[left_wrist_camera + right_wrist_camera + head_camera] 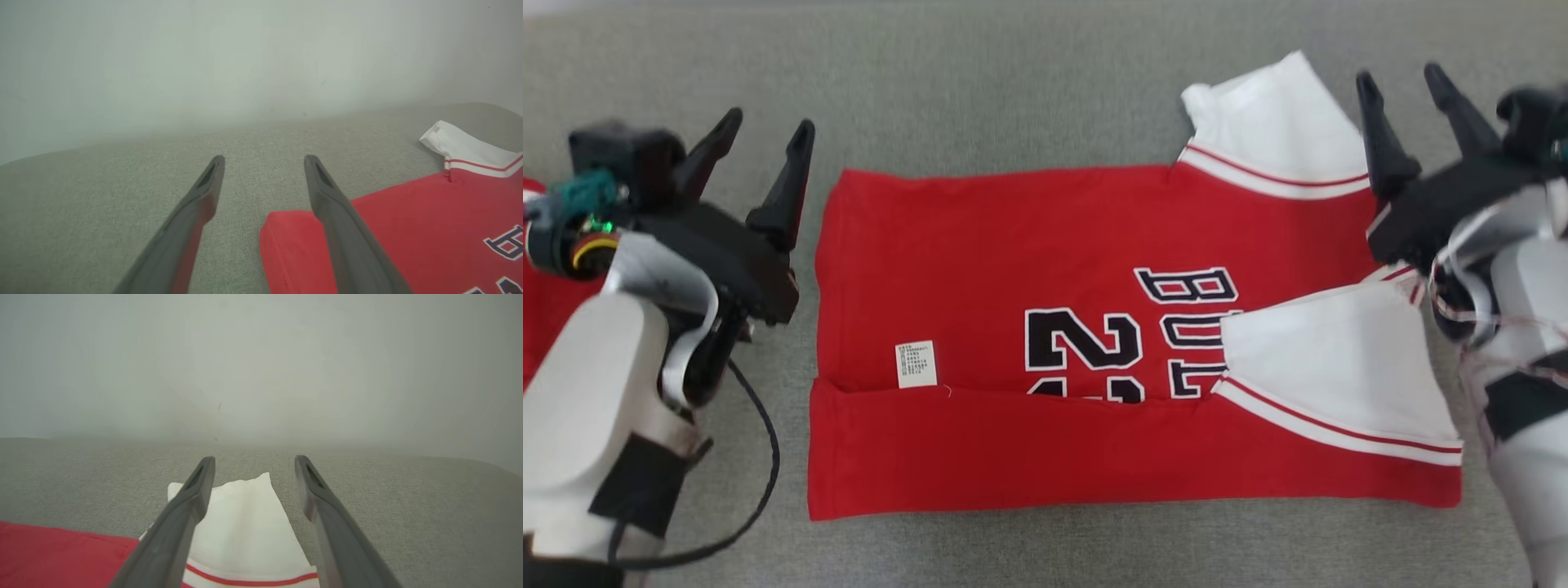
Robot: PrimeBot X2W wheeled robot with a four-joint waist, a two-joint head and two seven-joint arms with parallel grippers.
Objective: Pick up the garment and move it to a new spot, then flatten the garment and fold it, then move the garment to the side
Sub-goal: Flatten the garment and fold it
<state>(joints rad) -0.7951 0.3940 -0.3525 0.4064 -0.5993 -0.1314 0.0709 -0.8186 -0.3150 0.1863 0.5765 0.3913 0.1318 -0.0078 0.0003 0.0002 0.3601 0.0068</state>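
The garment point(1045, 245) is a red jersey with white sleeves and dark lettering, lying flat on the grey fabric surface, its near long edge folded up over the front. A white sleeve point(1331, 359) lies folded onto the body at the right; another white sleeve point(1278, 122) sticks out at the far right. My left gripper point(768, 135) hovers open just left of the jersey's hem corner point(286, 237), holding nothing. My right gripper point(1405, 86) is open beside the far sleeve point(245, 522), which lies under and between its fingers.
Grey fabric surface point(1013, 82) extends all around the jersey, with a pale wall point(245, 61) behind it. A patch of other red cloth point(539, 302) shows at the far left edge behind my left arm. A black cable point(760, 482) loops from the left forearm.
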